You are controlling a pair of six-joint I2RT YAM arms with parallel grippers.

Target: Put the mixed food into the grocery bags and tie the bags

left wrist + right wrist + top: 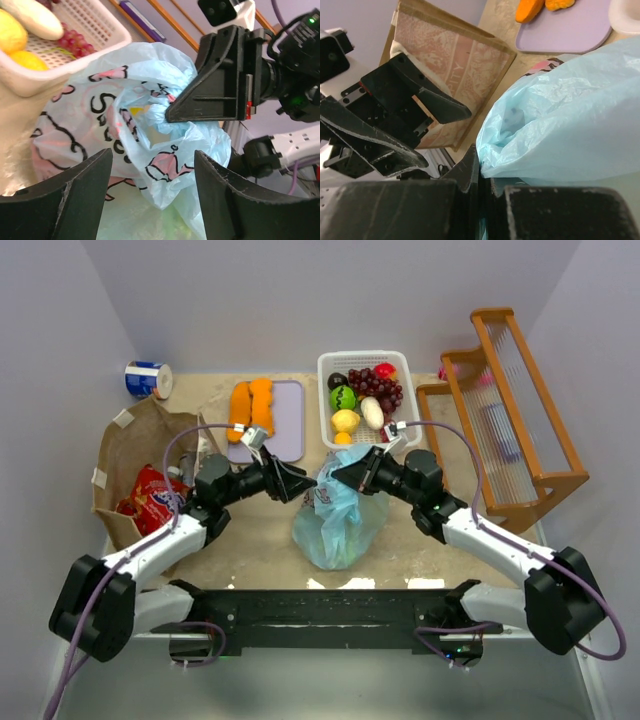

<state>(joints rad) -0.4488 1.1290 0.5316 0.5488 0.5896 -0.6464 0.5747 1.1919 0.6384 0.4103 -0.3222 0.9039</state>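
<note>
The light-blue plastic bag (340, 518) with pink prints sits at the table's middle, its top bunched. My right gripper (338, 472) is shut on that bunched top, as the right wrist view (482, 172) shows with the bag (570, 125) pinched between its fingers. My left gripper (305, 483) is open just left of the bag, its jaws still empty. Something greenish shows faintly through the bag. Grapes (378, 385), a green piece (343, 397), a yellow piece (346, 421) and a white piece (372, 412) lie in the white basket (325, 370).
The brown paper bag (125, 445) stands at the left with a red packet (155, 495) inside. Two orange slabs (250, 405) lie on a lilac board (290, 420) behind. A wooden rack (520, 410) stands at the right. A blue-and-white roll (148, 378) lies at the back left.
</note>
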